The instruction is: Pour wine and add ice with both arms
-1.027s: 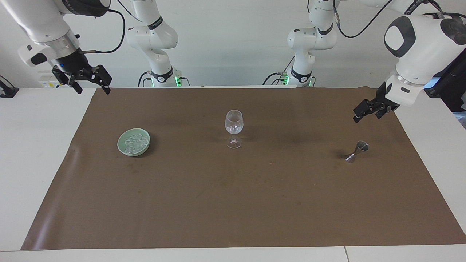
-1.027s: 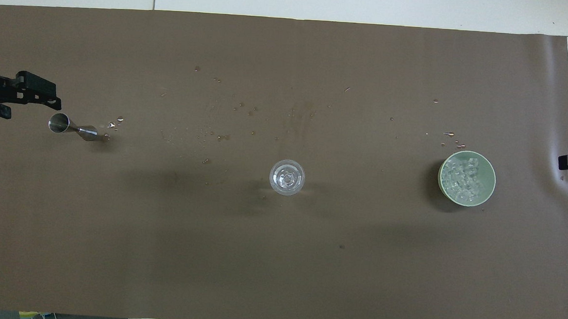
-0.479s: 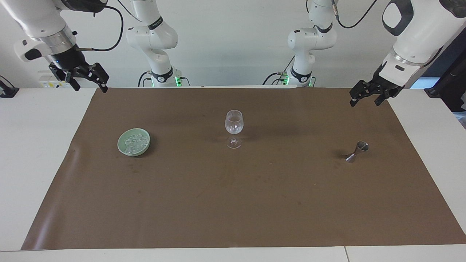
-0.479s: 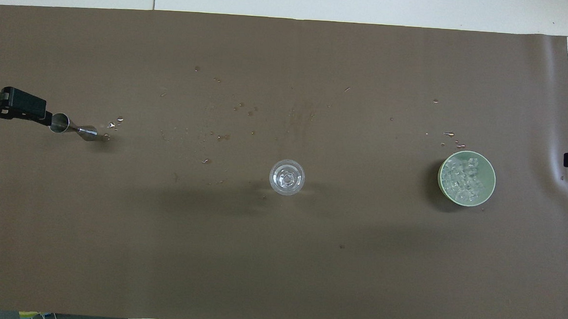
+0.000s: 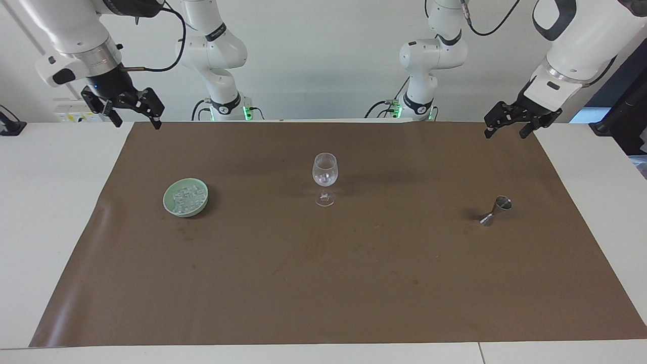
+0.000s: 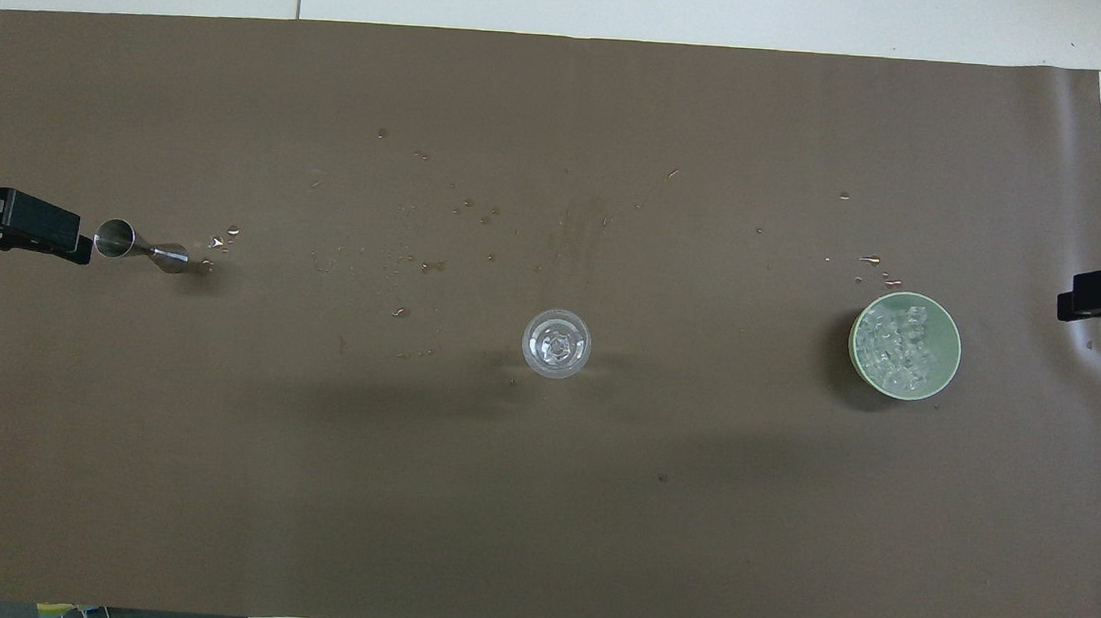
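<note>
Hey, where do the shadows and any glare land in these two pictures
Facing view: the wine glass throws a soft shadow toward the left arm's end; the brown mat shines at its creased edge. Overhead view: a shadow hugs the green bowl; the droplets glint.

One camera sits high across the table, facing the robots and taking in both arm bases and the whole brown mat [image 5: 323, 283]; the other hangs above the middle of the table, looking steeply down at closer range; both share the mat [image 6: 540, 516], half a turn apart.
</note>
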`<state>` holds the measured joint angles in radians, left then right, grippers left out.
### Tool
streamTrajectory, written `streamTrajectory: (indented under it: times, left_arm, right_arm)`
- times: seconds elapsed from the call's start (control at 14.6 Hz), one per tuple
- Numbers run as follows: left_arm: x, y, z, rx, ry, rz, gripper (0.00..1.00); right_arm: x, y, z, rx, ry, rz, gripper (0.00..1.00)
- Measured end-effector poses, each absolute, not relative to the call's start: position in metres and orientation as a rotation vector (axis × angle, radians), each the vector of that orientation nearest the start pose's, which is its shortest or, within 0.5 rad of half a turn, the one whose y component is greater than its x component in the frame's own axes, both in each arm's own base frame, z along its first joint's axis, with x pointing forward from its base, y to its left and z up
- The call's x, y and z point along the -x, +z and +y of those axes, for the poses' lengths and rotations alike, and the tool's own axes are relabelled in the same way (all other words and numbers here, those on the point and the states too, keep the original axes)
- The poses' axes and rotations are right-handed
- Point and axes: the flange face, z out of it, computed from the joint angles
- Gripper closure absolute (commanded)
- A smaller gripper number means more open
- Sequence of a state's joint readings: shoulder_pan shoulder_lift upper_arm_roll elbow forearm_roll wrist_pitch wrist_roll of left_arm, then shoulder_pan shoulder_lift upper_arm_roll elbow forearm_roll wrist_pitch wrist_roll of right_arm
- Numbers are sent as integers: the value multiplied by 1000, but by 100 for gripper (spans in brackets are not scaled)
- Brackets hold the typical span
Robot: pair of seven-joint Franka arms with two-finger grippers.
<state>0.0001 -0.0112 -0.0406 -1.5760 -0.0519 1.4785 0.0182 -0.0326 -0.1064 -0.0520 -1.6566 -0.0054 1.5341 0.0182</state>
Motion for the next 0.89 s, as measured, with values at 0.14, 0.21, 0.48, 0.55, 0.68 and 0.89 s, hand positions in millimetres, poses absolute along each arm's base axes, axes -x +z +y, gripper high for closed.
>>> streamTrajectory:
  times: [0.14,0.21,0.48,0.55,0.68,0.89]
  left_arm:
    - [-539,620,-29,3173,155,107,0]
    - [-539,620,-29,3165,158,111,0]
    - [-539,620,-30,3157,146,115,0]
    - [-540,620,-30,3157,141,115,0]
    - [-540,621,-29,3157,134,115,0]
    - [-540,620,-29,3157,137,117,0]
  right_arm:
    - [-514,638,-49,3134,28,170,0]
    - [-514,639,-50,3134,26,174,0]
    - [-512,641,-51,3132,39,177,0]
    - [-512,640,-51,3132,44,177,0]
    - [-512,641,-51,3132,45,177,0]
    - [-512,641,-51,3132,44,177,0]
